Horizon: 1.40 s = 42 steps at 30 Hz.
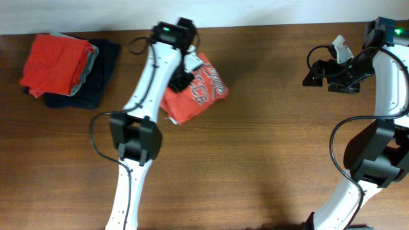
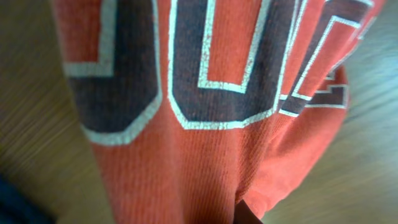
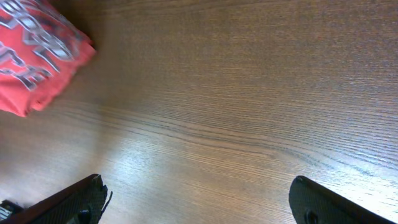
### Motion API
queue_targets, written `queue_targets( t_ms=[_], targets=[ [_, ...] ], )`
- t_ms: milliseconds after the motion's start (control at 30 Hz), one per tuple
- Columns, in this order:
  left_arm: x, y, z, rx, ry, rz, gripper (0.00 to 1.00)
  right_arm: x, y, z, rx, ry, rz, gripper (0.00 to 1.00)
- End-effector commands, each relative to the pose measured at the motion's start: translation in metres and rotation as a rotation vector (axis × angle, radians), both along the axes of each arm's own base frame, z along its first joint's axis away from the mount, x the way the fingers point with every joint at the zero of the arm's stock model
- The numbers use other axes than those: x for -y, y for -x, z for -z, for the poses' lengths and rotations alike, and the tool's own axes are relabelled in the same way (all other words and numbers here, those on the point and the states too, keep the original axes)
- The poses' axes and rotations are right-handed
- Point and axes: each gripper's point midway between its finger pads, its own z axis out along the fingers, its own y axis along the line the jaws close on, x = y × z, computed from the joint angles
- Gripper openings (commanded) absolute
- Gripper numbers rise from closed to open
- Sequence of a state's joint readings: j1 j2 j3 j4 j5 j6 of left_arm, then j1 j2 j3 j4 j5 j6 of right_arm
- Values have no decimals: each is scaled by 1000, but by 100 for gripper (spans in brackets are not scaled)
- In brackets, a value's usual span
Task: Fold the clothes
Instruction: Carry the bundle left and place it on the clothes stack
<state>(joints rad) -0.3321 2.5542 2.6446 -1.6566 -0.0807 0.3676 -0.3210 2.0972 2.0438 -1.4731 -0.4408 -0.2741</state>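
The lettered orange-red T-shirt [image 1: 203,94] is held in the left jaws, its long axis slanting near-left to far-right. The right jaws, well apart, gape empty.

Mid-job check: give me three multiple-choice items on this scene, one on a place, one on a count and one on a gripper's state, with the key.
1. Where is the lettered shirt relative to the garment pile?
A. on top of it
B. apart from it, toward the right arm's side
C. hidden beneath it

2. How many orange-red shirts show in the overhead view?
A. one
B. two
C. three

3. How does the right gripper stand?
A. shut on a shirt
B. shut on nothing
C. open over bare wood

Key:
1 B: bare wood separates the lettered shirt from the garment pile.
2 B: a folded shirt tops the pile, and the other bears the lettering.
3 C: its fingers stand wide apart above the table, with nothing between them.
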Motion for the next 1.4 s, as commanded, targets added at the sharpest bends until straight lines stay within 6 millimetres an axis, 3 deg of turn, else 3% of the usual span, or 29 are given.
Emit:
queue_targets(
  t_ms=[0,400,633,1167,1367],
  targets=[
    [-29,-15,-45,119,12,-32,0,1,0,-6,19,16,-12,98],
    [-110,-56,-73,293,-25,-158,0,1,0,-6,19,16,-12,98],
    [-150,-65,-86,347,-50,-201,0,1,0,-6,19,16,-12,99],
    [-263,-63,-135,497,-12,-403,0,1,0,-6,19,16,-12,98],
    [-304,-58,-142,539,27,-478,0,1,0,-6,19,16,-12,99]
  ],
)
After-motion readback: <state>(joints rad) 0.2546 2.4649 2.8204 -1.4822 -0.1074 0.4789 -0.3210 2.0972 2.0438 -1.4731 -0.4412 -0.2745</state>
